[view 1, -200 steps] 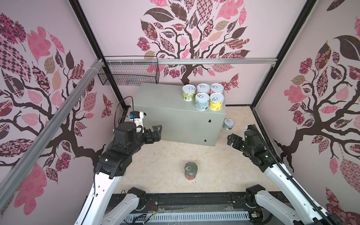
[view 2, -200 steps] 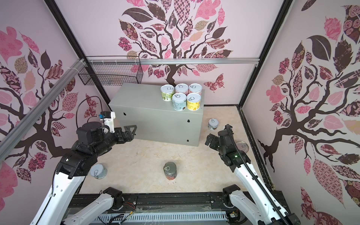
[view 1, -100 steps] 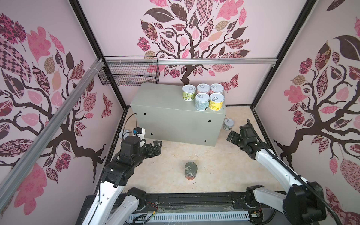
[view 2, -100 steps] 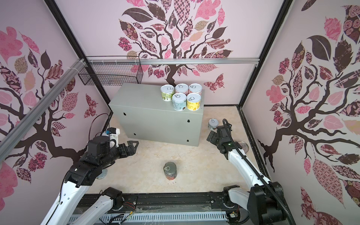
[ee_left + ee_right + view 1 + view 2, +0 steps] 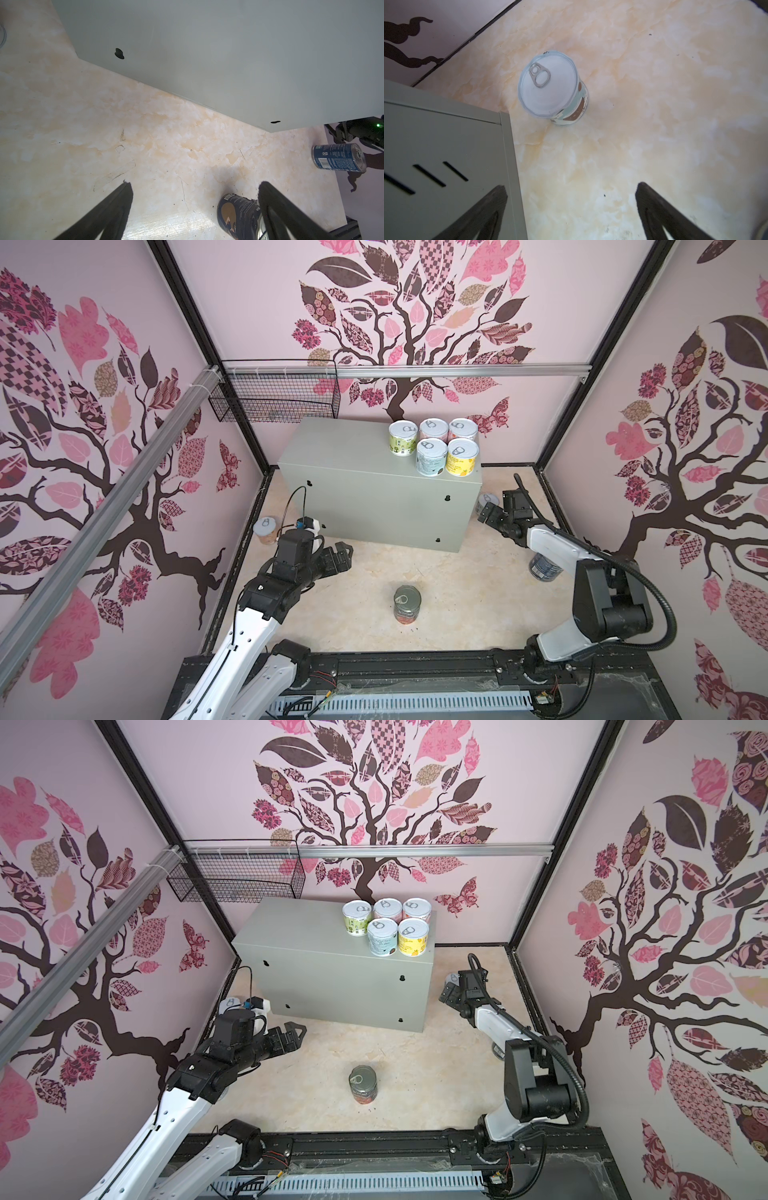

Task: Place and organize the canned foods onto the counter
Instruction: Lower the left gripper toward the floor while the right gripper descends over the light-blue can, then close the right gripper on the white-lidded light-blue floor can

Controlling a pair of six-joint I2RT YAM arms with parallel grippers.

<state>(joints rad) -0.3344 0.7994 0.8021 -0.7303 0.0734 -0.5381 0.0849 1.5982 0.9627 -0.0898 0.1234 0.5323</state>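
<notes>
Currently, step in hand: judged as the right gripper (image 5: pixel 571 209) lining up on the pale blue can (image 5: pixel 552 89) that stands upright on the floor, just beside the right end of the counter (image 5: pixel 374 506).
Right fingers (image 5: pixel 654 207): spread wide, empty, well short of the can in the right wrist view.
Left gripper (image 5: pixel 338 558): hanging low over the floor in front of the counter, fingers (image 5: pixel 116 203) wide apart, nothing between them.
Already placed: five short cans (image 5: pixel 434 443) upright in a tight cluster at the right end of the counter top, in both top views.
Waiting on the floor: reddish tall can (image 5: pixel 407 605) upright in the middle; dark blue tall can (image 5: pixel 338 156) near the right wall, half hidden behind the right arm in a top view; pale-lidded can (image 5: pixel 266 529) by the left wall, beyond the counter's left end.
Approach: come down with the can centred between the fingers, one finger sliding into the narrow gap on the counter side without clipping the box corner.
Grip: close on the label wall below the lid rim, not on the pull tab.
Lift: straight up until clear of the counter edge, then across.
Set-down: next to the cluster, on the free grey surface to its left, upright.
Risk: nudging the placed cans off the right edge.
</notes>
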